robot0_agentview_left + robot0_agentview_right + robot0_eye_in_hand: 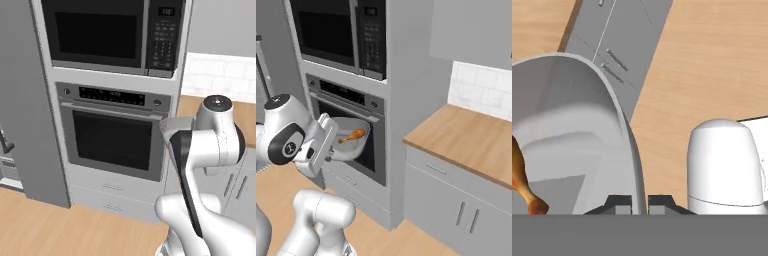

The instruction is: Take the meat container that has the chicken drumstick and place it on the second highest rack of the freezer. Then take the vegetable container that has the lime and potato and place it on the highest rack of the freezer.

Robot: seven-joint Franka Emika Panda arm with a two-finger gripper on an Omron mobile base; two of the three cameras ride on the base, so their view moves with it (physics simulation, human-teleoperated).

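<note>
At the fingertips: the two dark fingertips (619, 201) stand close together, pinched on the thin rim of the meat container (577, 125), one tip on each side of its wall.
Gripper: the gripper (639, 202) is clamped narrow on that rim; in the right base view it sits at the container's left edge (330, 145).
Meat container: a pale grey, shallow tray with rounded corners, held up in the air and tilted, in front of the oven door (358, 150).
Chicken drumstick: the chicken drumstick (352, 135) lies inside the tray, orange-brown, its thin bone end pointing left in the right base view; in the hand view it shows at the left edge (521, 182).
Arm: the white arm (291, 137) bends across the lower left of the right base view; in the left base view its wrist (215, 140) covers most of the container.
Behind: a built-in oven (112, 135) with a microwave (112, 32) above it, set in a pale grey tall cabinet.
Right side: a wooden counter (471, 140) over grey cabinet doors, white tiled wall behind.
Left side: a tall grey panel (22, 100) beside the oven stack.
Below: wooden floor (45, 230).
</note>
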